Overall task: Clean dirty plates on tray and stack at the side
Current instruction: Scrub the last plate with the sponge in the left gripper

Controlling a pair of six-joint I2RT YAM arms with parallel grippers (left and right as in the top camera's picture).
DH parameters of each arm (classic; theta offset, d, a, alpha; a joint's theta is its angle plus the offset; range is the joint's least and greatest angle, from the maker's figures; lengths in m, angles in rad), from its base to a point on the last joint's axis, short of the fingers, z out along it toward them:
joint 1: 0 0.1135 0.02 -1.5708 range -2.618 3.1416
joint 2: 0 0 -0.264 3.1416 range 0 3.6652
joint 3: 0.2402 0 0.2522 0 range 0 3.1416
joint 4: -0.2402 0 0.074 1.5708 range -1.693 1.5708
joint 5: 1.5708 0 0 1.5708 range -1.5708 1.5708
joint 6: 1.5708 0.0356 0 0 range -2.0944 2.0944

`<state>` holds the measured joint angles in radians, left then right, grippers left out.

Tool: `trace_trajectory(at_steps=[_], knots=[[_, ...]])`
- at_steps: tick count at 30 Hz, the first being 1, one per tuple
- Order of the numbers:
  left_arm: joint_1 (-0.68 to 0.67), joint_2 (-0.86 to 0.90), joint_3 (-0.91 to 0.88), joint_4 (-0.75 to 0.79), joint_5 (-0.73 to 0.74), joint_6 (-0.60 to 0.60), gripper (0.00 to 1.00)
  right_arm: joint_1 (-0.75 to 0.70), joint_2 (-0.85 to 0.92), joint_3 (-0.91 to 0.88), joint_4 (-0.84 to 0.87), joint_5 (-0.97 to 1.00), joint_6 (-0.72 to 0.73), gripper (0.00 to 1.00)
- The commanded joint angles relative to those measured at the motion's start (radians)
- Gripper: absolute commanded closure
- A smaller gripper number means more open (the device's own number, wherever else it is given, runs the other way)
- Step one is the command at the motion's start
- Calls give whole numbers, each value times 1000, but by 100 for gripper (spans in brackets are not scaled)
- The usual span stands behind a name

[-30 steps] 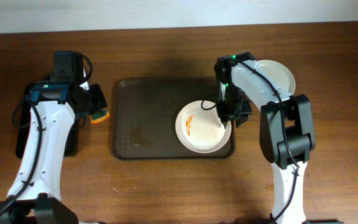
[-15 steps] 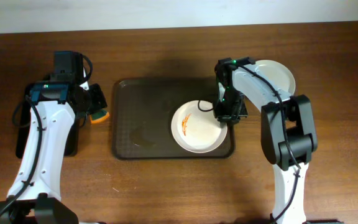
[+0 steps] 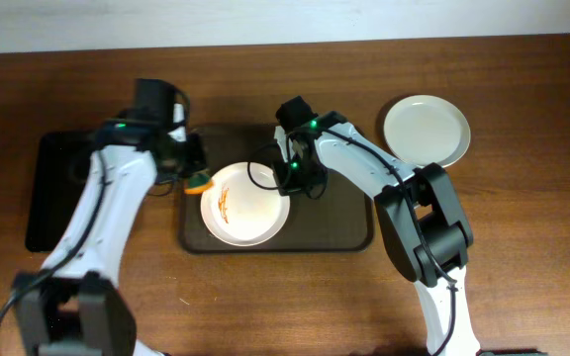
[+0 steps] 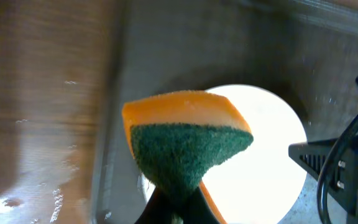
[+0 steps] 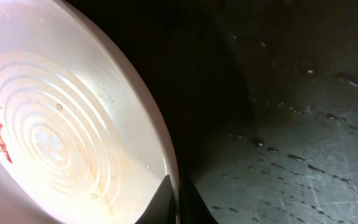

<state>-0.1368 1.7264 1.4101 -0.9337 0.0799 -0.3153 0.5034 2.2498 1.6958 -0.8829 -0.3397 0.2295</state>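
A white plate [image 3: 245,204] with an orange-red sauce smear lies at the left end of the dark brown tray [image 3: 334,222]. My right gripper [image 3: 287,180] is shut on the plate's right rim, seen in the right wrist view [image 5: 174,198] with the plate [image 5: 55,137]. My left gripper [image 3: 194,174] is shut on an orange and green sponge [image 3: 199,181] at the plate's upper left edge. In the left wrist view the sponge [image 4: 188,146] hangs over the plate [image 4: 266,155]. A clean plate stack [image 3: 426,130] sits right of the tray.
A smaller black tray [image 3: 52,188] lies at the far left on the wooden table. Water drops dot the brown tray's floor [image 5: 303,155].
My right gripper has dragged the smeared plate from the tray's right side to its left. My left gripper has moved right with the sponge, from beside the tray to the plate's edge.
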Motion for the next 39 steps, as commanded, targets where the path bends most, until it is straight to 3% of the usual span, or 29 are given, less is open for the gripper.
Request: trace_trajectory(at_steps=[1, 8, 15, 17, 23, 28, 33, 35, 39], knots=[[-57, 94, -9, 26, 61, -6, 100, -2, 30, -16, 4, 76, 54, 96], [-61, 256, -9, 89, 281, -5, 100, -19, 30, -16, 1, 90, 68, 96], [-71, 341, -37, 135, 282, 41, 100, -21, 30, -16, 10, 90, 64, 95], [-73, 347, -53, 137, 201, 48, 100, -21, 30, -16, 10, 91, 64, 96], [-72, 347, -108, 117, -277, 47, 100, -21, 30, -16, 7, 116, 64, 96], [-72, 335, 42, -11, -347, 13, 100, -21, 30, -16, -1, 116, 64, 96], [-72, 276, 250, -149, -280, 13, 100, -21, 30, -16, -6, 116, 65, 96], [-72, 268, 240, -148, -101, 13, 100, -21, 30, -16, -6, 116, 66, 95], [-78, 269, 91, -66, 48, 13, 100, -21, 30, -16, -6, 116, 68, 95]])
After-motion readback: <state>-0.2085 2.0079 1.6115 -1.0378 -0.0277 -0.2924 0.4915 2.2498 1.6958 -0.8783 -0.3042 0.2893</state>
